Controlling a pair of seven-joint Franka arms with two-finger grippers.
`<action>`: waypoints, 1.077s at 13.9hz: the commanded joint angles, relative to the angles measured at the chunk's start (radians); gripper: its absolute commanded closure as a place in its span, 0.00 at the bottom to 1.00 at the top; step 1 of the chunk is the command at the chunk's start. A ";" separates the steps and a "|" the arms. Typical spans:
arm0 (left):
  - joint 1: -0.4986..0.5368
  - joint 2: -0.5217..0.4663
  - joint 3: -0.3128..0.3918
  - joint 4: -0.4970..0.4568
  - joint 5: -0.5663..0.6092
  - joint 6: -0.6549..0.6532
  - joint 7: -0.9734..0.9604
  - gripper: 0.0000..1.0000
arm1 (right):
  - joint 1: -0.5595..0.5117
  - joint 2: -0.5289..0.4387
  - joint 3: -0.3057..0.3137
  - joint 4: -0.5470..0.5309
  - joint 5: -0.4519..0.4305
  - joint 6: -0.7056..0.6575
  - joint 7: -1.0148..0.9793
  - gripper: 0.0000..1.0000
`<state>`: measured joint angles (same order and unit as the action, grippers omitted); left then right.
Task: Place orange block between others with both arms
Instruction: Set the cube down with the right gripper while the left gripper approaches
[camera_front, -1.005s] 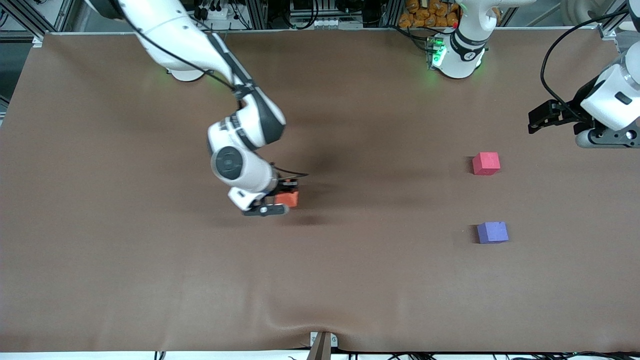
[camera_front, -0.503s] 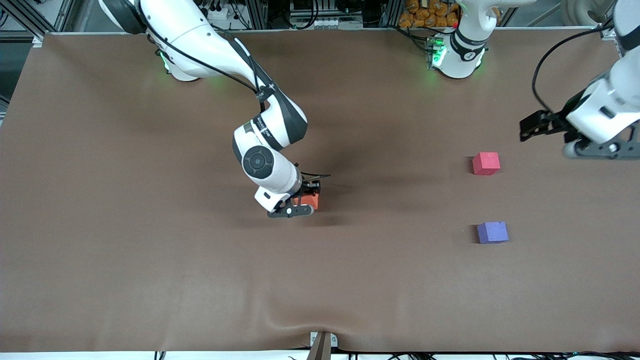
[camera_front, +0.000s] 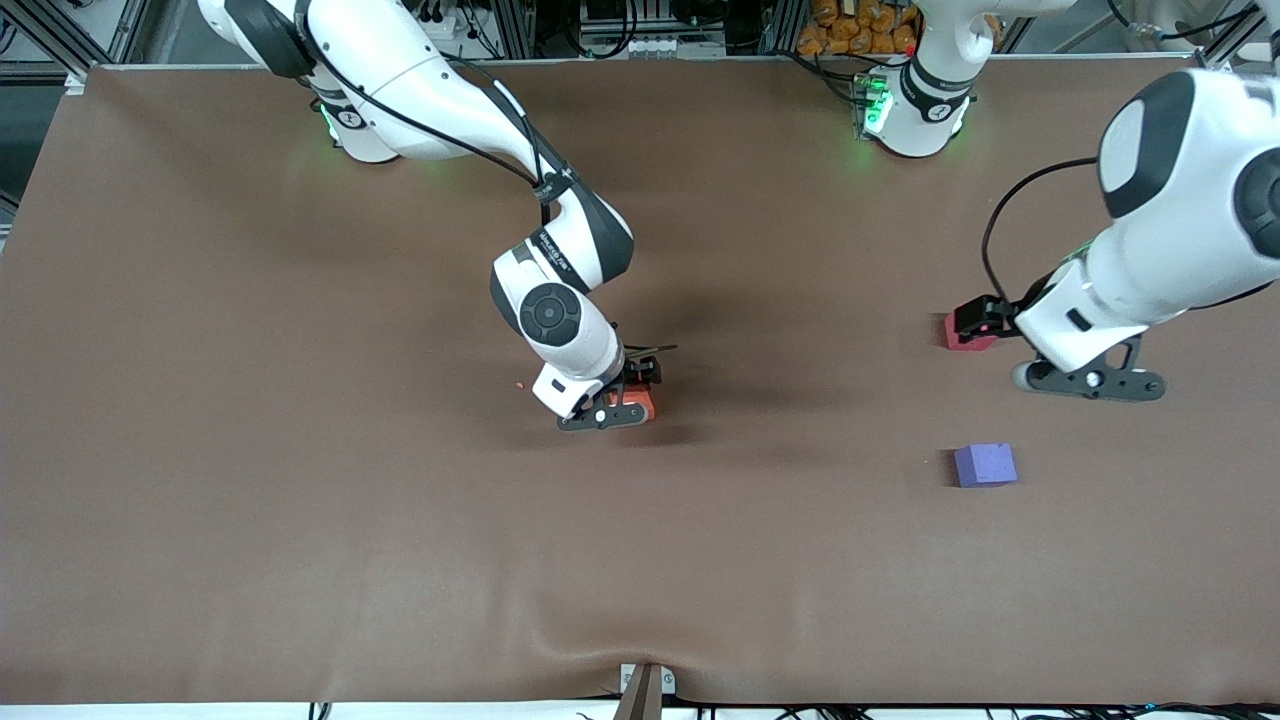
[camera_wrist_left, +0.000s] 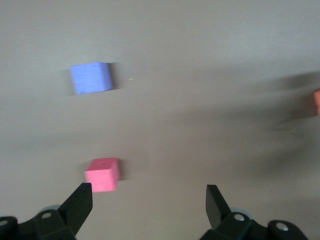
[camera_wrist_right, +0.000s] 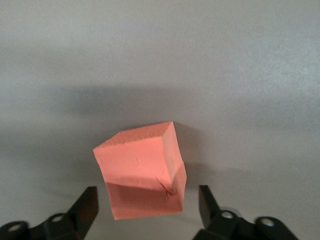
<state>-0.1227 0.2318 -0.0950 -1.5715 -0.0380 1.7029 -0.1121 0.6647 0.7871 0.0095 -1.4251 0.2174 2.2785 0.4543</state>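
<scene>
The orange block (camera_front: 641, 406) (camera_wrist_right: 142, 170) lies near the middle of the table. It sits between the fingers of my right gripper (camera_front: 640, 388) (camera_wrist_right: 147, 205), which is open, with a gap on each side of the block. The pinkish-red cube (camera_front: 957, 339) (camera_wrist_left: 102, 174) and the purple cube (camera_front: 985, 465) (camera_wrist_left: 91, 78) stand toward the left arm's end, the purple one nearer the front camera. My left gripper (camera_front: 978, 320) (camera_wrist_left: 147, 199) hangs open and empty over the pinkish-red cube's edge, half hiding it in the front view. The orange block (camera_wrist_left: 317, 102) shows at the edge of the left wrist view.
Brown cloth (camera_front: 300, 520) covers the whole table. A bare stretch of cloth (camera_front: 985, 400) lies between the two cubes. A small bracket (camera_front: 645, 685) sits at the table's front edge.
My right gripper carried the orange block toward the left arm's end, then opened around it. The left arm swung in from the table's end to over the pinkish-red cube.
</scene>
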 joint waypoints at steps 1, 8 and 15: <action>-0.064 0.063 0.003 0.022 -0.028 0.061 -0.095 0.00 | -0.008 -0.025 -0.011 0.020 -0.013 -0.024 0.015 0.00; -0.289 0.303 0.004 0.180 -0.028 0.168 -0.482 0.00 | -0.160 -0.210 -0.074 0.003 -0.104 -0.295 -0.029 0.00; -0.489 0.538 0.023 0.300 -0.022 0.425 -0.860 0.00 | -0.424 -0.422 -0.077 -0.251 -0.171 -0.292 -0.314 0.00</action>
<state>-0.5744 0.6840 -0.0948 -1.3706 -0.0576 2.1122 -0.9194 0.3093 0.4850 -0.0892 -1.5406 0.0603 1.9713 0.2188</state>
